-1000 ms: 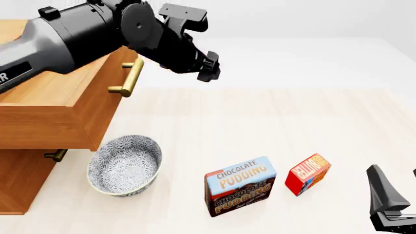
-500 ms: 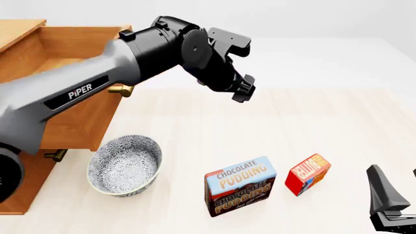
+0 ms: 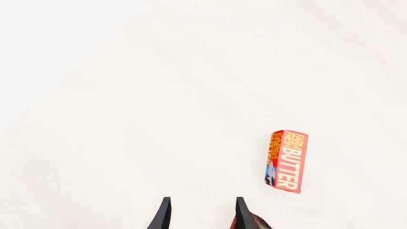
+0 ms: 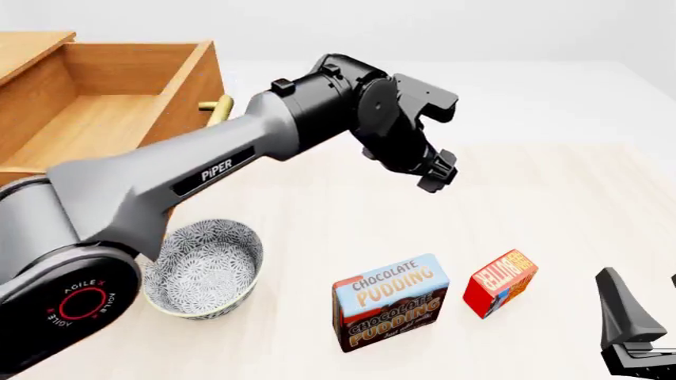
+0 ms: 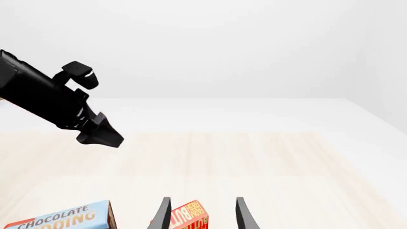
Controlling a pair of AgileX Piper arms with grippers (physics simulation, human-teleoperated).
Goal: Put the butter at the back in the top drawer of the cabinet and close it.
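Overhead, left gripper (image 4: 435,172) spread, empty, well above butter (image 4: 499,282), right gripper (image 5: 200,214) spread near table (image 4: 549,206) edge, top drawer (image 4: 100,119) open.

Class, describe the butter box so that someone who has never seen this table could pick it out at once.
Start at the wooden cabinet on the left, then move right past the patterned bowl to two boxes standing side by side. The butter is the right-hand one: small, red, with white lettering, unlike the larger blue-and-brown Chocolate Pudding box.

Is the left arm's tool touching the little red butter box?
Apart. In the front view, the left tool hangs in the air, with bare table between it and the butter lying nearer the camera.
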